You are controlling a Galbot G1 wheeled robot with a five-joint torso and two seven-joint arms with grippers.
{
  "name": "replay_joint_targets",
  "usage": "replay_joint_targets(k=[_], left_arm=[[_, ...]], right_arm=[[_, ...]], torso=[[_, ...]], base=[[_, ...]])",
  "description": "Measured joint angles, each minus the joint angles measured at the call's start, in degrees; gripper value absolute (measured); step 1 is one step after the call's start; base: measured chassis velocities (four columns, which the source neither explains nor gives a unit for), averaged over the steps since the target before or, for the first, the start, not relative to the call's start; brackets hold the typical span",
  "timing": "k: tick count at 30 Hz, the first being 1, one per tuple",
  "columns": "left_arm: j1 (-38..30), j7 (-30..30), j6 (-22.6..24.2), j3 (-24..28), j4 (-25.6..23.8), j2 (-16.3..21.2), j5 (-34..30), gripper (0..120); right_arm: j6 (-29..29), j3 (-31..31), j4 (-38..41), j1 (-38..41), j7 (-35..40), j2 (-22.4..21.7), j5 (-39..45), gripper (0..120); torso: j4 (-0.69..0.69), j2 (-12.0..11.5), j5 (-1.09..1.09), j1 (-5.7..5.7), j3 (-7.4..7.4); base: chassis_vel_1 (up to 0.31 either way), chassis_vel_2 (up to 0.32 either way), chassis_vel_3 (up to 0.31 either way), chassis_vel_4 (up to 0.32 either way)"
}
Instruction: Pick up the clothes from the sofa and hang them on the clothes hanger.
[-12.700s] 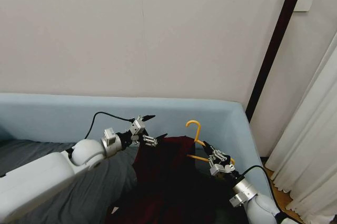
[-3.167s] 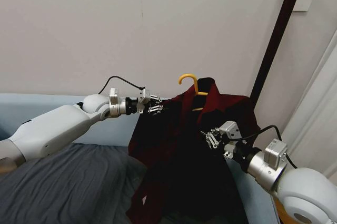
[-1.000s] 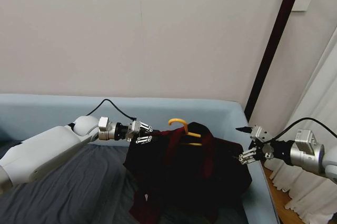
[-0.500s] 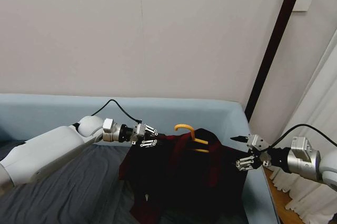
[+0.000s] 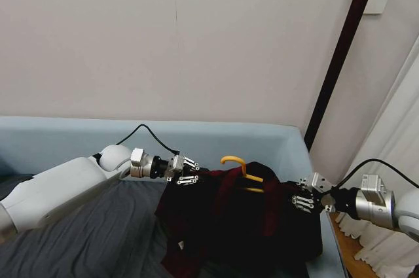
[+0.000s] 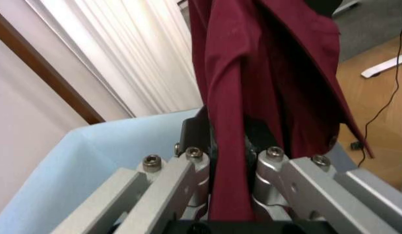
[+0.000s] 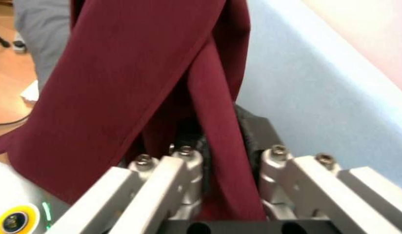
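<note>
A dark red shirt (image 5: 229, 222) hangs on a yellow hanger (image 5: 237, 166) and sags low over the light blue sofa (image 5: 78, 135). My left gripper (image 5: 185, 172) is shut on the shirt's left shoulder. My right gripper (image 5: 302, 200) is shut on the shirt's right edge, near the sofa's end. In the left wrist view, red cloth (image 6: 243, 73) is pinched between the left gripper (image 6: 228, 158) fingers. The right wrist view shows a fold of the shirt (image 7: 149, 63) clamped in the right gripper (image 7: 222, 158).
A grey blanket (image 5: 85, 239) covers the sofa seat on the left. The dark pole of a clothes rack (image 5: 339, 59) rises at the right, with a white curtain (image 5: 393, 160) beyond it. A plain wall lies behind the sofa.
My right gripper, open beside the shirt before, has moved left and shut on its right edge. The left gripper shifted slightly right and lower, keeping hold of the shirt.
</note>
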Motion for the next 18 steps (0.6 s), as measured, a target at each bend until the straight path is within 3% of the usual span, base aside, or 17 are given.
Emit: replay_joint_targets(k=[3,12,18], left_arm=[[0.2,0.2,0.0,0.0,0.2,-0.1,-0.1,7],[0.1,-0.9,-0.1,-0.1,0.3,-0.3,0.0,7],[-0.8,-2.0,-0.1,-0.5,-0.8,1.4,0.4,28]], right_arm=[[0.2,-0.2,-0.2,-0.2,-0.5,0.1,-0.2,3],[0.4,-0.2,-0.4,-0.2,-0.8,0.4,0.0,3],[0.8,0.1,-0.5,-0.1,-0.8,0.6,1.1,3]], torso=[[-0.01,0.0,0.0,0.0,0.0],[-0.02,0.0,0.0,0.0,0.0],[-0.02,0.0,-0.01,0.0,0.0]], base=[[0.0,0.0,0.0,0.0],[0.0,0.0,0.0,0.0],[0.0,0.0,0.0,0.0]])
